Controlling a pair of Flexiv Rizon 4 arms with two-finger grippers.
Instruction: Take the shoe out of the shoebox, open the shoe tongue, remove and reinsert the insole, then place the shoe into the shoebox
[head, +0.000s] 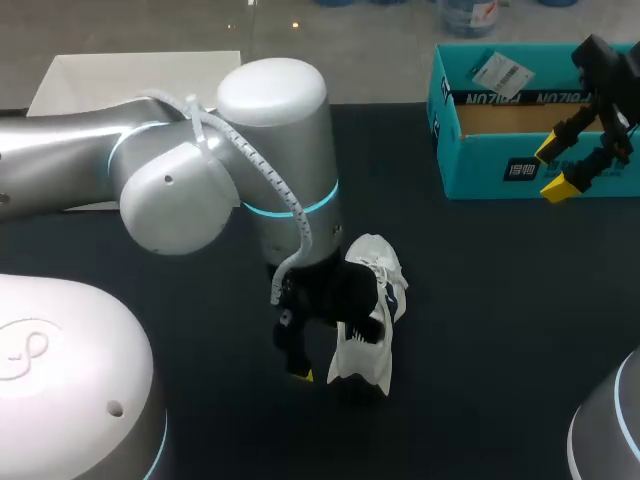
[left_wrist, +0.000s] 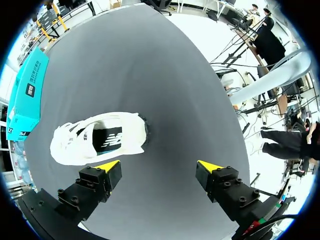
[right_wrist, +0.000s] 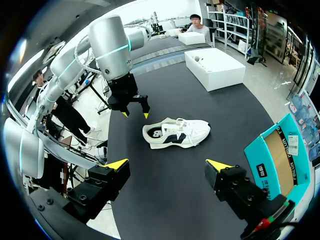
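Note:
A white shoe (head: 368, 305) with a dark side logo lies on the black table, outside the teal shoebox (head: 500, 160) at the back right. My left gripper (head: 310, 360) hangs open well above the table beside the shoe, touching nothing. In the left wrist view the shoe (left_wrist: 100, 140) lies ahead of one finger of the left gripper (left_wrist: 159, 166). My right gripper (head: 555, 168) stands open and empty in front of the shoebox. The right wrist view shows the shoe (right_wrist: 175, 132) ahead of the right gripper (right_wrist: 167, 165), the left gripper (right_wrist: 134, 114) beyond it, and the shoebox (right_wrist: 277, 155) to one side.
A white box (head: 130, 75) stands at the back left of the table, and it appears as the white box (right_wrist: 215, 67) beyond the shoe in the right wrist view. The shoebox (left_wrist: 27, 90) is open, showing its brown cardboard inside.

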